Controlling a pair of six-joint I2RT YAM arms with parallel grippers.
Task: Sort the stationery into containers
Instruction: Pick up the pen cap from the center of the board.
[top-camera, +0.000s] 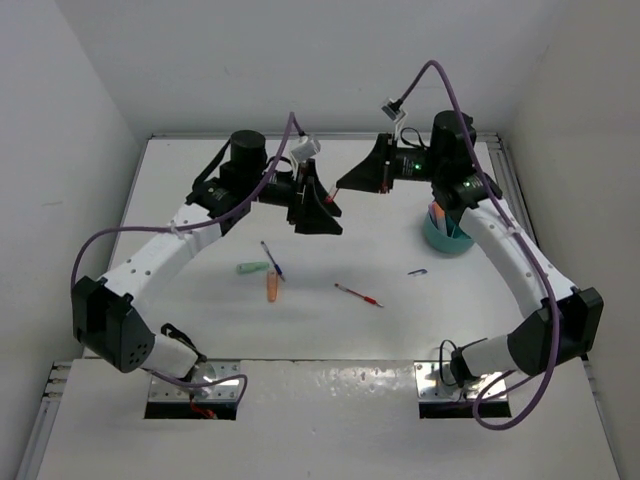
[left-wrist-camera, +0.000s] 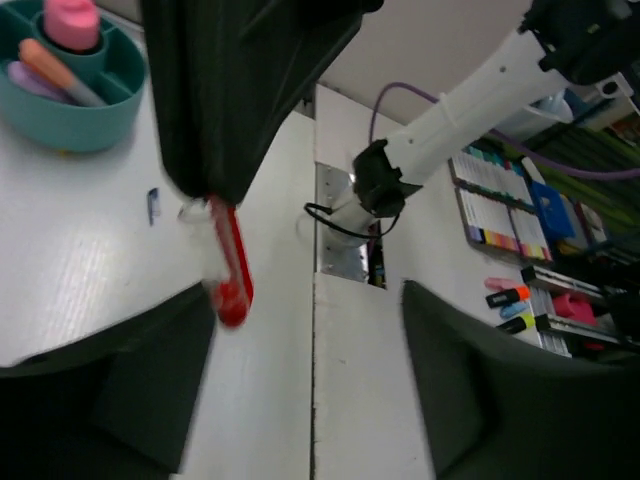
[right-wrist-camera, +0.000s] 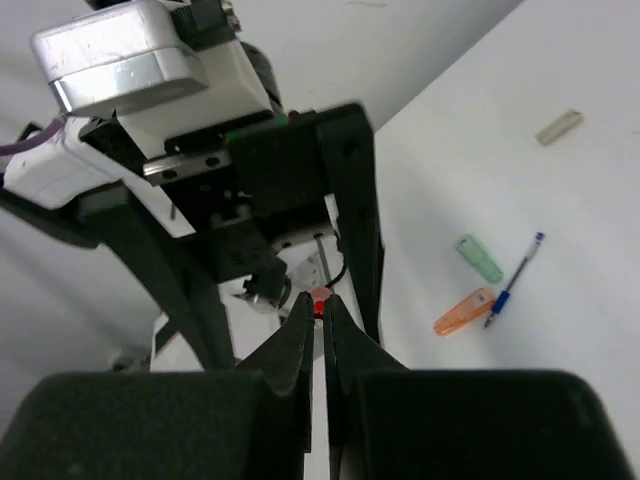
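My right gripper (top-camera: 342, 187) is raised over the table's far middle and shut on a red pen (right-wrist-camera: 319, 303), which hangs from its tip in the left wrist view (left-wrist-camera: 231, 262). My left gripper (top-camera: 325, 212) faces it, open wide and empty, with its fingers (left-wrist-camera: 520, 400) on either side below the pen. The teal cup (top-camera: 447, 235) stands at the right and holds a pink marker (left-wrist-camera: 72, 22) and other pieces. A mint-green stub (top-camera: 253, 267), an orange stub (top-camera: 271, 288), a dark-blue pen (top-camera: 272, 260), a thin red pen (top-camera: 358, 294) and a tiny purple piece (top-camera: 417, 271) lie on the table.
White walls close in the table on the left, back and right. A small beige piece (right-wrist-camera: 558, 127) lies far from the stubs in the right wrist view. The arm bases (top-camera: 195, 385) sit in cut-outs at the near edge. Sets of stationery (left-wrist-camera: 520, 215) lie off the table's near side.
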